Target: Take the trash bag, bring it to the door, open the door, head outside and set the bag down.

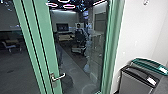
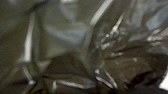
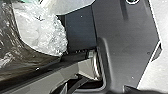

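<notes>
A glass door with a green frame (image 1: pixel 44 37) stands shut in front of me in the head view, its metal lever handle (image 1: pixel 59 77) low on the green stile. Dark, shiny, creased plastic of the trash bag (image 2: pixel 67 50) lies right up against the left wrist camera. In the right wrist view the dark bag (image 3: pixel 7 47) shows at one side, beside a crumpled clear plastic mass (image 3: pixel 41 31). Whether either gripper holds the bag cannot be told.
Two bins, one with a dark top (image 1: pixel 138 75) and one with a green top (image 1: pixel 150 65), stand by the white wall (image 1: pixel 140 30) right of the door. Through the glass are a person (image 1: pixel 79 31), furniture and a grey floor (image 1: pixel 72 67).
</notes>
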